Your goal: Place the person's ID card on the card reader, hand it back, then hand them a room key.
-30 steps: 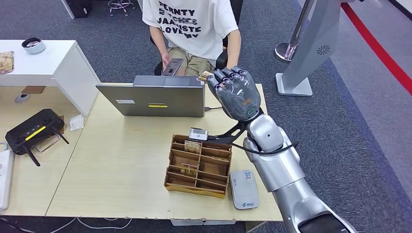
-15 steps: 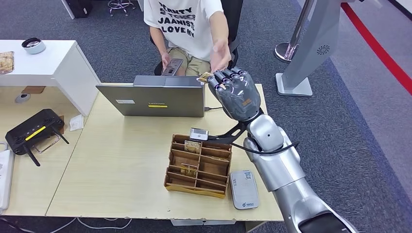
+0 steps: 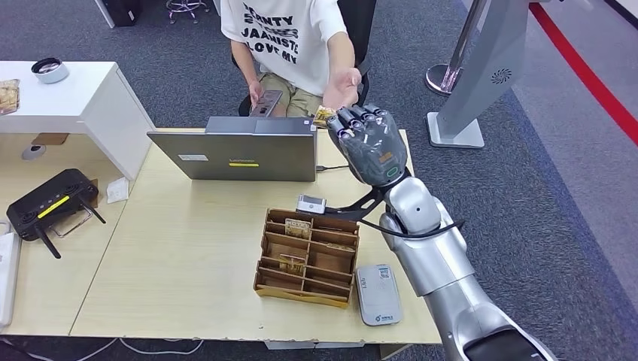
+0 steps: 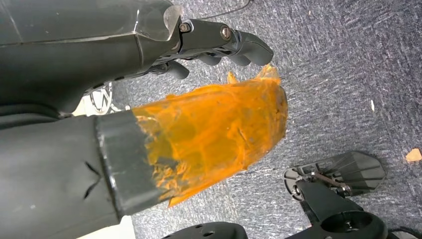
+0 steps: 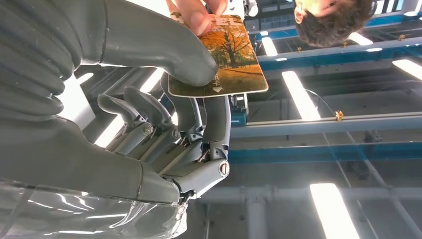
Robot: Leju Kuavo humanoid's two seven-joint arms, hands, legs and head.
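My right hand [image 3: 369, 145] is raised past the far edge of the desk, beside the laptop [image 3: 235, 154]. It pinches a card [image 5: 226, 59] printed with autumn trees between thumb and fingers [image 5: 209, 114]. In the head view the card [image 3: 323, 115] pokes out at the fingertips. A seated person's hand [image 3: 342, 81] reaches in, and their fingers [image 5: 196, 17] grip the card's far end. The white card reader [image 3: 378, 294] lies at the desk's near right corner. My left hand [image 4: 149, 99] hangs over grey carpet, holding nothing, with orange tape on its thumb.
A wooden divided organizer [image 3: 307, 257] with cards in it stands mid-desk, my right wrist's small silver camera above its far edge. A black controller [image 3: 51, 204] lies at the left. A white side table [image 3: 83, 90] and a grey stand [image 3: 481, 68] flank the desk [image 3: 188, 248].
The person's hand came out from behind my right hand, reached forward and took hold of the card's far end. My right hand shifted slightly toward them, still holding the card.
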